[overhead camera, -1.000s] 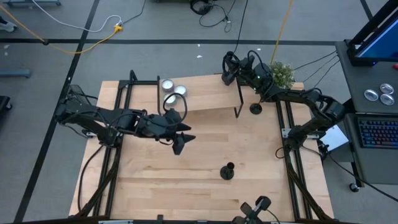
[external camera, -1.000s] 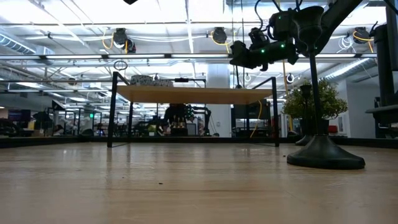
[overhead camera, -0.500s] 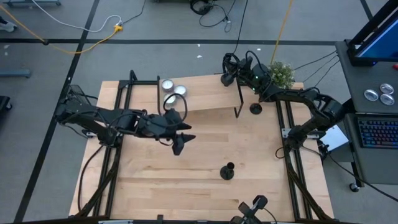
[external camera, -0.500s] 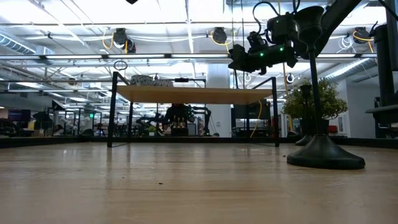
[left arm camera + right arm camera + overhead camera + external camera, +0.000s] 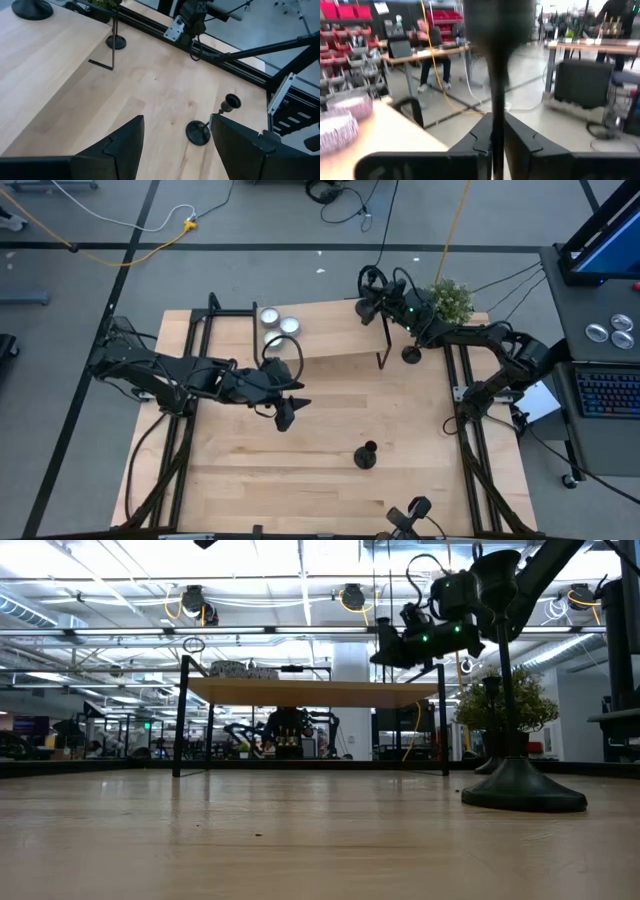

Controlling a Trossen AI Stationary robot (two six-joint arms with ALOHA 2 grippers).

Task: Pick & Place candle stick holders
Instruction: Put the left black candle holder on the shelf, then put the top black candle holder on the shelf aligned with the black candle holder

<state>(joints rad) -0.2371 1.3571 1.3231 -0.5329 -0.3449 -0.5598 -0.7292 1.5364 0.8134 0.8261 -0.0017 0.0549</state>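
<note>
My right gripper [image 5: 368, 298] hangs over the right end of a raised wooden shelf [image 5: 330, 330] and is shut on a black candle stick holder [image 5: 496, 60]. Its place above the shelf also shows in the low view [image 5: 392, 645]. A second holder [image 5: 366, 456] stands on its round base at mid-table. A third [image 5: 410, 354] stands by the shelf's right leg. My left gripper [image 5: 285, 410] is open and empty above the table's middle. In its wrist view [image 5: 175, 125] the mid-table holder [image 5: 205, 131] stands ahead of the fingers. My right gripper pinches the holder's thin stem [image 5: 497, 107] between its two fingers. A wide dark end of the holder [image 5: 495, 20] stands out beyond the fingertips. Whether the holder touches the shelf top, I cannot tell.
Three white tealights [image 5: 278, 326] sit on the shelf's left end. A small green plant [image 5: 452, 298] stands at the far right corner. Bare wood lies around the mid-table holder. People and benches show in the room beyond.
My right gripper has sunk a little toward the shelf top with the holder still in its fingers, and has tipped slightly.
</note>
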